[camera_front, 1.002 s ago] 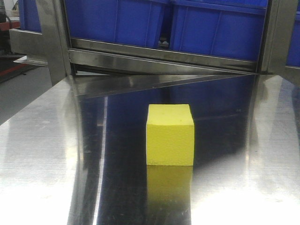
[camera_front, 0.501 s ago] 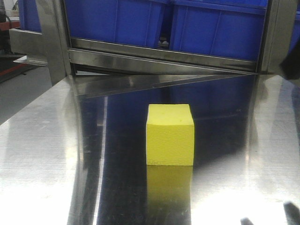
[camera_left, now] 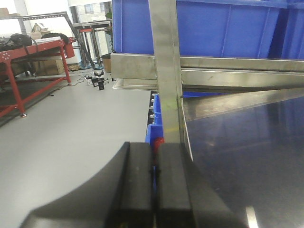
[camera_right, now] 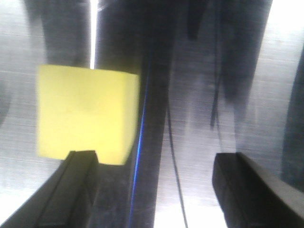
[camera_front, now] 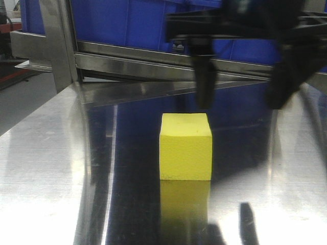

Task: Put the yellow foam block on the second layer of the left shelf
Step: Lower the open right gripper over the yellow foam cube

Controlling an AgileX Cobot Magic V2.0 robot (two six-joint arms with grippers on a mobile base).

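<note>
- Right gripper [camera_front: 242, 103] — fingers spread wide with nothing between them. It hangs above the steel tabletop [camera_front: 46, 168] and is dark and blurred in the front view.
- Right gripper's fingers [camera_right: 76, 190] — in the right wrist view the two dark pads sit at the lower corners, with bare metal showing in the gap between them.
- Yellow foam block [camera_front: 185, 147] — stands flat on the tabletop with its reflection in the metal below it.
  - It is below the right gripper and off to that gripper's left side.
  - In the front view the gripper's left finger hangs over the block's right-hand top edge (no contact shows).
  - In the right wrist view the block lies just ahead of the left finger, outside the gap between the fingers.
- Left gripper [camera_left: 154, 190] — fingers pressed together along a thin seam, gripping nothing.
- Shelf post [camera_left: 166, 71] — upright steel, directly ahead of the left gripper and close to its fingertips.
- Shelf rail [camera_front: 153, 56] — horizontal steel, beyond the right gripper and behind the block.
- Blue bins [camera_front: 127, 23] — stand on the rail, behind and above the right gripper's fingers. In the left wrist view they are also ahead of and above the left gripper.
- Grey floor [camera_left: 61, 142] — spreads away to the left of the left gripper.
- Red-framed bench [camera_left: 28, 52] — far off to the left gripper's left, across the floor, with clutter on top too small to name.
</note>
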